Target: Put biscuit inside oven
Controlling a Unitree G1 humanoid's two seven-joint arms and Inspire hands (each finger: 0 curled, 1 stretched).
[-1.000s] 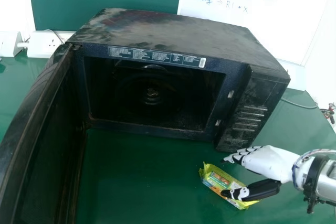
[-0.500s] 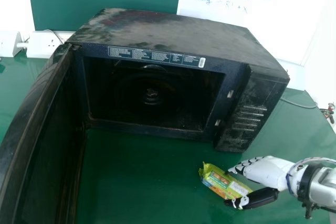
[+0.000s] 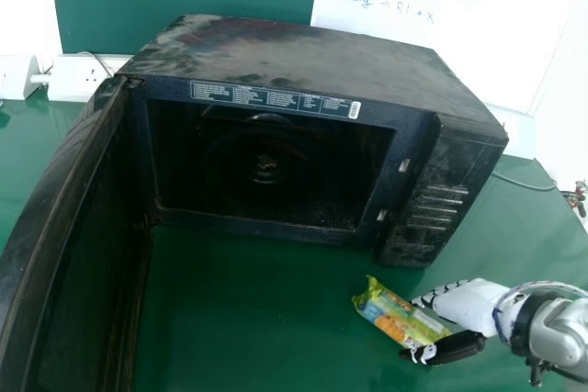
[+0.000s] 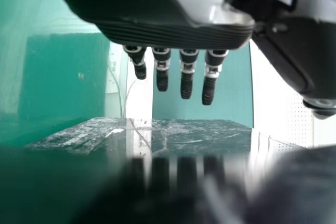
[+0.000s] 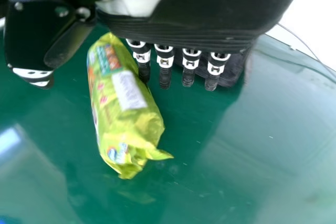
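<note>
In the head view, the green and yellow biscuit packet (image 3: 393, 312) is on the green table, right of centre, in front of the oven (image 3: 312, 61). The oven's door stands open at the left. My right hand (image 3: 461, 305) is at the packet's right end, fingers on the far side and thumb by the near edge. In the right wrist view the packet (image 5: 123, 106) lies between the thumb and straight fingers of my right hand (image 5: 199, 19); the nearest finger meets it, while the thumb looks apart. My left hand (image 4: 173, 30) has straight fingers in the left wrist view.
The open oven door (image 3: 83, 227) reaches toward the front left. A whiteboard (image 3: 459, 34) stands behind the oven, with white sockets (image 3: 78, 78) at the back left. A cable (image 3: 525, 184) runs along the table at the right.
My right hand has drawn back slightly to the right, its fingers coming down to the packet's far side and its thumb sliding off the top to the near edge. The packet has turned and tipped a little.
</note>
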